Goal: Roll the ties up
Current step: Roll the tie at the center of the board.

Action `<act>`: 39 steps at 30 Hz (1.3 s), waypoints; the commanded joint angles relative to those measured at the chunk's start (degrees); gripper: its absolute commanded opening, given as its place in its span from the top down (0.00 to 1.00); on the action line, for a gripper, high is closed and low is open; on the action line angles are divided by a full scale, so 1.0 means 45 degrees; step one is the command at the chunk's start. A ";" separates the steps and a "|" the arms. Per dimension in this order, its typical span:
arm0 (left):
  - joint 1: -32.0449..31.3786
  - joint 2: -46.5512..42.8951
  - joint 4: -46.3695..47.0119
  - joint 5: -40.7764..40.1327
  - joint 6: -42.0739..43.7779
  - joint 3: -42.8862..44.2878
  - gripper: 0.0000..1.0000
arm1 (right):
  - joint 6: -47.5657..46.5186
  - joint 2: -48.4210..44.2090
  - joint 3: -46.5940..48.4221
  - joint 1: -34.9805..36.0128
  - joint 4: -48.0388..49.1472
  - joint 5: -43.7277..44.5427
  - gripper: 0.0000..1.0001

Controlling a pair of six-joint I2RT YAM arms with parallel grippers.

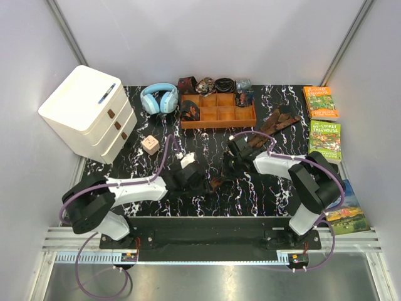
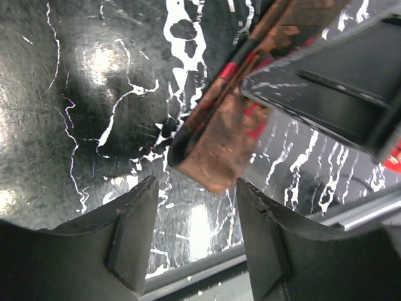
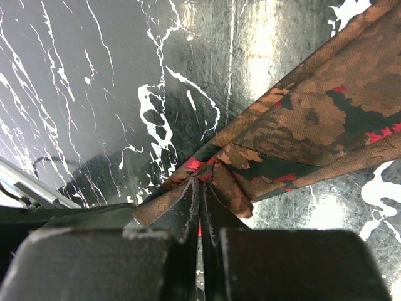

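Closest up is the right gripper, pressed together on a folded edge of the tie, so it's pinching fabric right at its fingertips. The left gripper is spread, with the tie's folded end sitting just ahead of the gap between its fingers; can't tell if it's actually touching either one.

The surface is a glossy black counter with white marble veins and a lot of glare, boxed in by plain white walls.

The tie is brown with reddish bits. It lies flat on the counter, with its long axis on a diagonal: one end sits between the two grippers and the rest runs away past the right gripper to that arm's outer side.

Out beyond both grippers there's an orange-brown wooden tray with compartments, and blue headphones next to it. A white drawer unit and a little pink cube sit beyond the left gripper, and books are outboard of the right one. All of it but the tray and the books is well apart from the tie.
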 commanded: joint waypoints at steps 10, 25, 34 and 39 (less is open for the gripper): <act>-0.0355 -0.0127 0.1178 -0.1188 -0.0977 -0.0068 0.47 | -0.0212 0.0160 -0.0472 -0.0068 0.0523 0.0604 1.00; -0.0494 0.0163 -0.0815 -0.2362 -0.1486 0.0909 0.39 | -0.0290 0.0043 -0.0765 -0.0088 0.0972 0.0487 1.00; -0.0475 0.1666 -0.0854 -0.1953 -0.1191 0.1807 0.43 | -0.0349 -0.0016 -0.0843 -0.0068 0.1109 0.0467 1.00; -0.0494 0.1961 -0.0815 -0.1698 -0.1386 0.1827 0.46 | -0.0349 -0.0035 -0.0941 -0.0068 0.1187 0.0467 1.00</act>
